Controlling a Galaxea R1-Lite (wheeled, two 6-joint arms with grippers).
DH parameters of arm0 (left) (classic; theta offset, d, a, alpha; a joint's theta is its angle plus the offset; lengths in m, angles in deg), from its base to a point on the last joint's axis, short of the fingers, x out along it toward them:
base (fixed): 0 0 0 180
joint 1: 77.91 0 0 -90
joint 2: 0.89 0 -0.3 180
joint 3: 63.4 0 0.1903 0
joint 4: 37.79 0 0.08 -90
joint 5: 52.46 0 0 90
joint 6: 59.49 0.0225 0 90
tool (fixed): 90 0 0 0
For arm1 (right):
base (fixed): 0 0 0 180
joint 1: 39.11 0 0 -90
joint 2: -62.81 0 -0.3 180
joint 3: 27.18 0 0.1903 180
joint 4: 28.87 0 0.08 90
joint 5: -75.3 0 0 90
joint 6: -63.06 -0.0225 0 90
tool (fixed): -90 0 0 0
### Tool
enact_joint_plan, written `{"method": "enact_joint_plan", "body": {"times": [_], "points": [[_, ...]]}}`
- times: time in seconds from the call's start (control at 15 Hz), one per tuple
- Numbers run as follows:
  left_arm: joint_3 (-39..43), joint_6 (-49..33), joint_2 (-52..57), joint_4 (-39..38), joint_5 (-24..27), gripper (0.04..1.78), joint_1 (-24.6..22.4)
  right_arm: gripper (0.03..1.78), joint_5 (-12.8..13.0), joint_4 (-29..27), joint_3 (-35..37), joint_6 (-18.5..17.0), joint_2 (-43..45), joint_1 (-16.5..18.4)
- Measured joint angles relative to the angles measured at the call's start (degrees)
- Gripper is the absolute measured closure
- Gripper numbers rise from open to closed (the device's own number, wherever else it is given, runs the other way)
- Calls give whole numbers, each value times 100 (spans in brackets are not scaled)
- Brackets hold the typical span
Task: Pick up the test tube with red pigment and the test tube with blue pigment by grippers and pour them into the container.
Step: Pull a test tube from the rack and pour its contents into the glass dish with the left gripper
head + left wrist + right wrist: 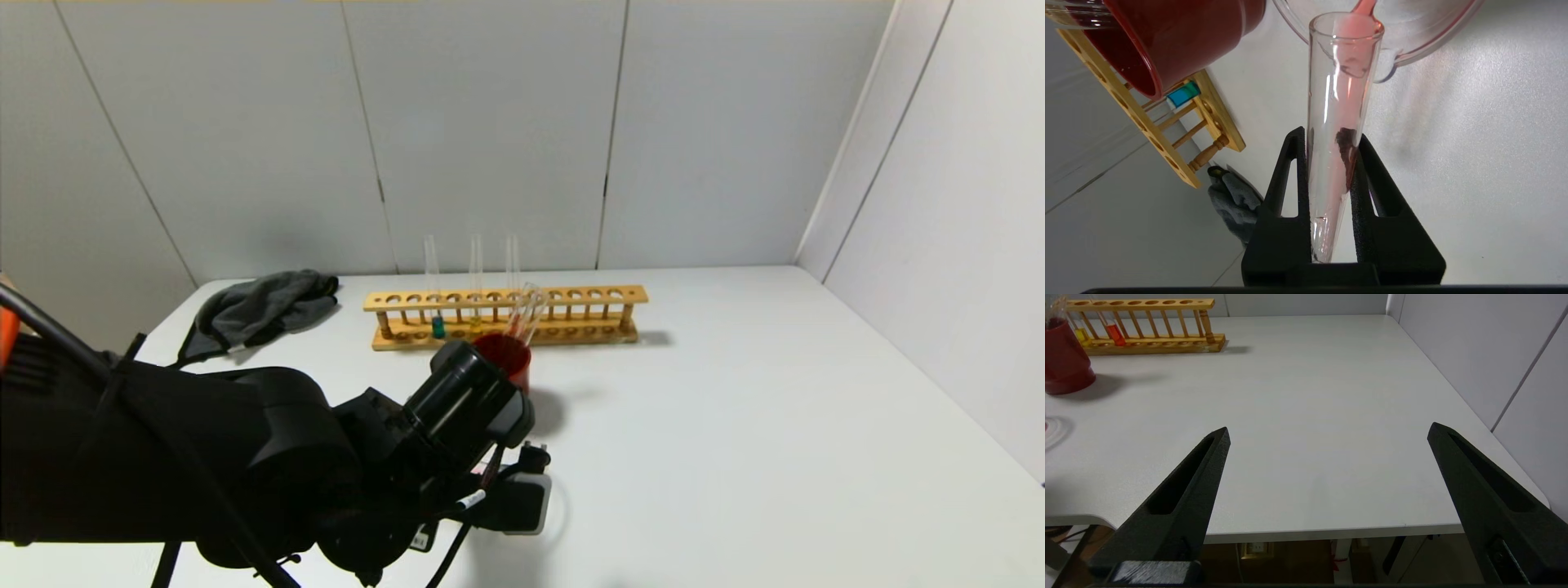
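Note:
My left gripper [1329, 134] is shut on a clear test tube [1339, 102] and holds it tilted. Pale red liquid runs along the tube to its mouth and spills into the clear container [1433, 45] just beyond it. In the head view my left arm [457, 408] hides the container; its rim shows in the right wrist view [1053, 430]. The test tube with blue pigment [438, 327] stands in the wooden rack [506, 298] and also shows in the left wrist view [1183, 94]. My right gripper [1329, 428] is open and empty over the table's front edge.
A dark-red cup [504, 355] holding empty tubes stands in front of the rack. The rack also holds a yellow-liquid tube [1082, 335] and an orange-red-liquid tube [1115, 334]. A grey cloth [261, 310] lies at the back left. Walls stand behind and to the right.

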Motion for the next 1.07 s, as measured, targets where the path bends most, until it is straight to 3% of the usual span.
{"method": "enact_joint_plan", "body": {"times": [1.07], "points": [[-293, 133, -168, 400, -386, 149, 157, 11, 2, 0, 0, 0, 0, 2]]}}
